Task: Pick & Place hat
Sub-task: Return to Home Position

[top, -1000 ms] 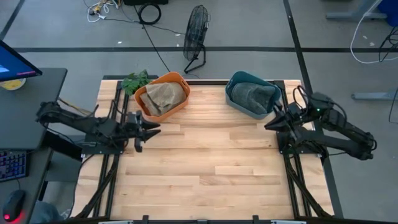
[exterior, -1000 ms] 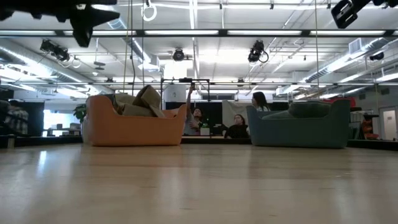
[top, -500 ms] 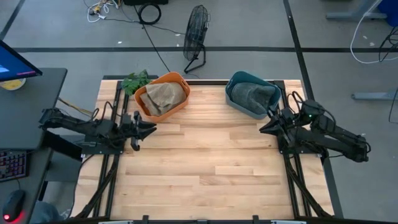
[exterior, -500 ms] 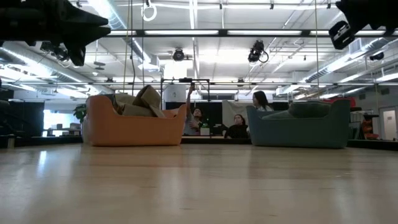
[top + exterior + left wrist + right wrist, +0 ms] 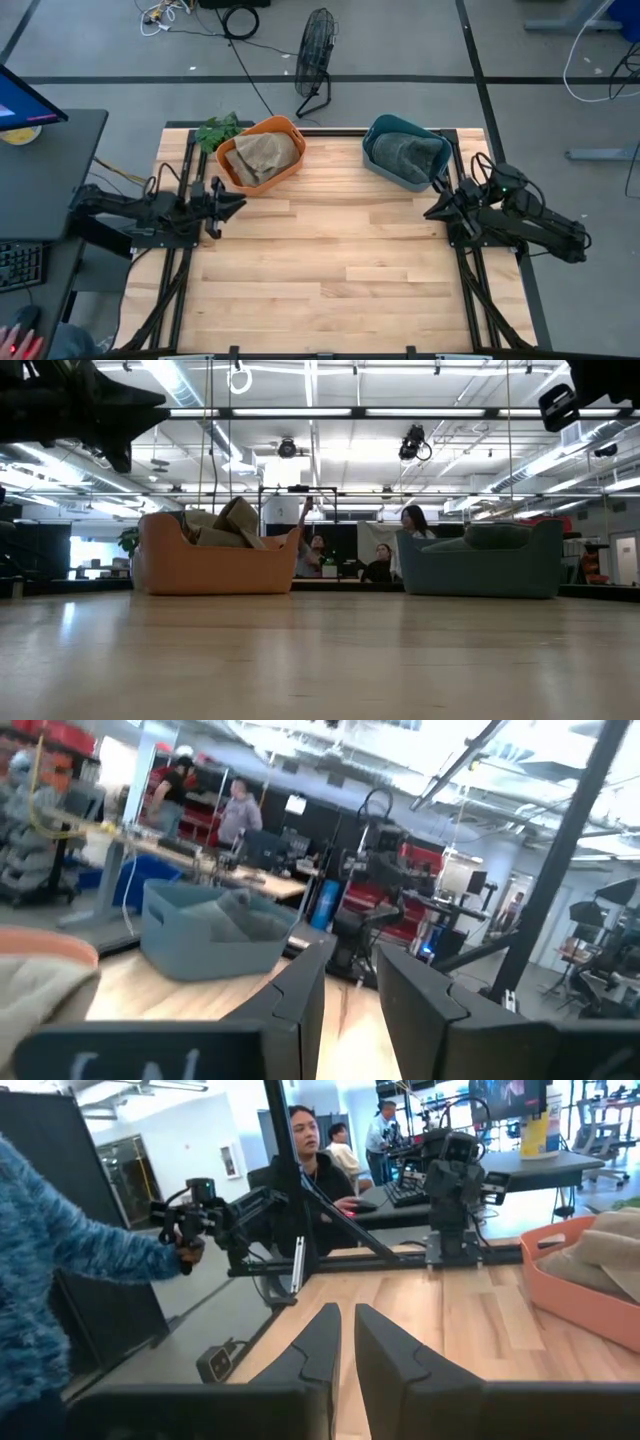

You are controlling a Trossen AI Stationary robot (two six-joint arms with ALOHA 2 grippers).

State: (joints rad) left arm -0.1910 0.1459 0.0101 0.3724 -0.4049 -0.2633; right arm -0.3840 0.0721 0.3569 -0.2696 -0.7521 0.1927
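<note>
My left gripper [image 5: 224, 200] hangs above the left part of the surface [image 5: 330, 270], just in front of the orange bin [image 5: 275, 121]. Its fingers [image 5: 305, 1005] are drawn all but together, with only a slim gap between them and nothing in it. I judge it sits there because nothing loose is left to fetch, so the arm is tucked back toward its rest pose, clear of both bins. The orange bin, at the far left of the surface beside a small green plant [image 5: 218, 130], holds crumpled tan hats [image 5: 262, 155] that poke above its rim in the low view.

To its right, well apart from it, the dark blue bin [image 5: 385, 120] sits at the far right corner. The dark cap [image 5: 408, 152] lies inside it, a soft, slumped, greyish-dark mound filling most of the tub and rising just over the wall. The wood between and in front of the bins carries no hat that I can see, so the sorting reads as done.

My right gripper [image 5: 430, 211] sits at the right edge, just in front of the blue bin and apart from it. Its fingers [image 5: 315, 1345] are nearly touching and empty, and they point inward across the surface.
</note>
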